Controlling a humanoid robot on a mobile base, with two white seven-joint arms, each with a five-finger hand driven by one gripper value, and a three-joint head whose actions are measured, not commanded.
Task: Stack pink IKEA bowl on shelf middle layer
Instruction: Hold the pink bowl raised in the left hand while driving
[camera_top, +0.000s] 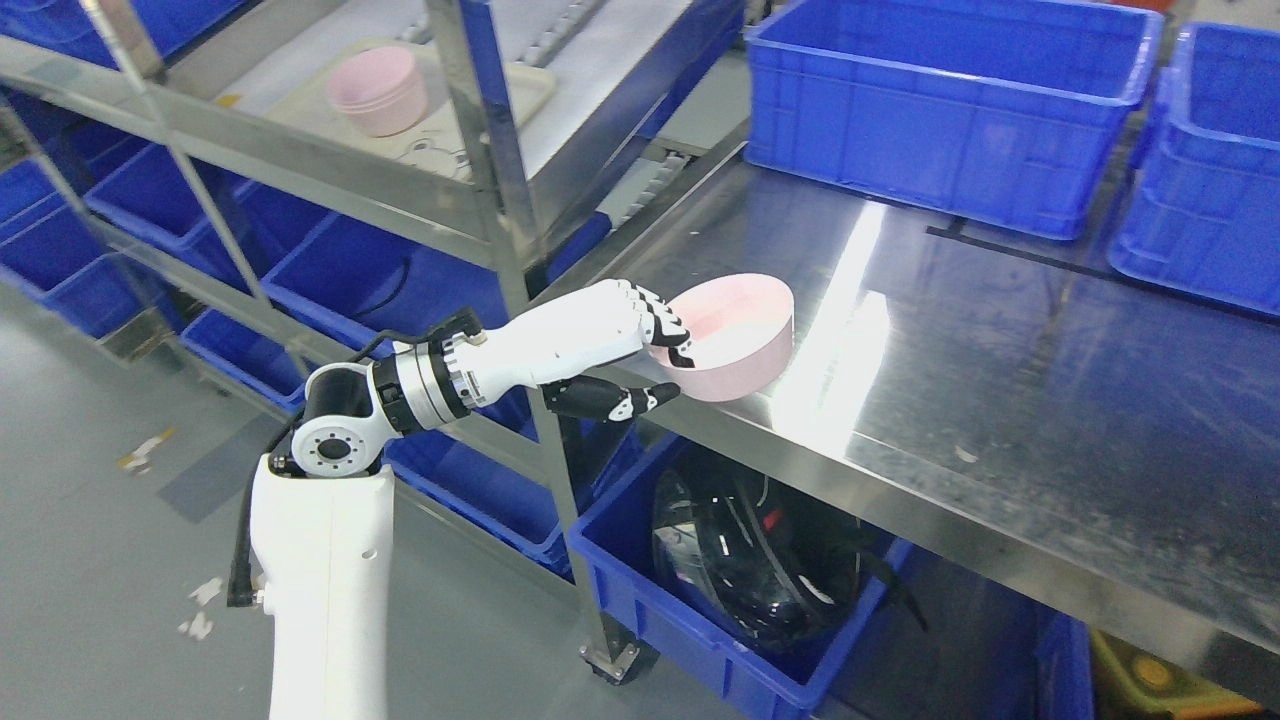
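A pink bowl (735, 335) is held up above the near left edge of the steel table (1000, 400). My left hand (672, 370) reaches in from the lower left and pinches the bowl's left wall. Its fingers (668, 328) hook over the rim into the bowl, and the thumb (640, 400) presses the wall from outside, low down. A stack of pink bowls (378, 88) stands on a cream tray (520, 90) on a layer of the metal shelf (330, 170) at the upper left. The right arm does not show.
Two large blue crates (940, 110) (1205, 170) stand at the back of the table. A shelf upright (500, 190) rises just left of my hand. Blue bins fill the lower shelf levels, and a blue bin (700, 640) with black gear sits under the table.
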